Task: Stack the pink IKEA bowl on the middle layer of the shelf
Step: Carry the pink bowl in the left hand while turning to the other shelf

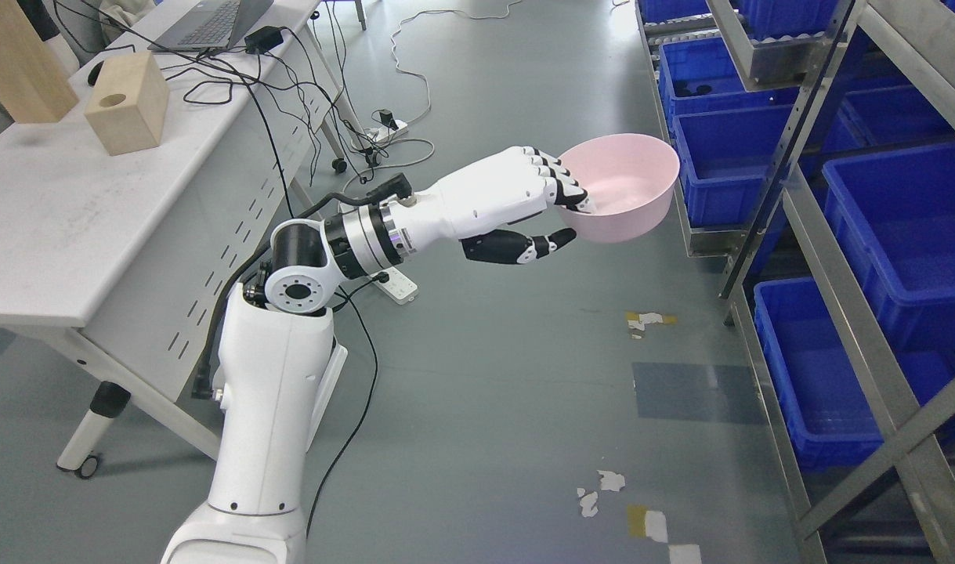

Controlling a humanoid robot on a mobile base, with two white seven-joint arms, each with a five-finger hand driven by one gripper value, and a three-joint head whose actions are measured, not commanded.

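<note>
A pink bowl [630, 186] hangs in the air above the grey floor, just left of the metal shelf [818, 235]. My left hand [559, 215] is shut on the bowl's near rim, with the fingers [559, 178] hooked inside and the thumb [536, 247] underneath. The white left arm reaches from the bottom left up toward the shelf. The bowl is upright and tilted slightly, and nothing lies in it. The right arm does not show.
The shelf on the right holds several blue bins [908, 235] on its layers. A white table [70, 211] at the left carries wooden blocks [128, 102], a laptop and cables. Power strips and cords lie on the floor behind the arm.
</note>
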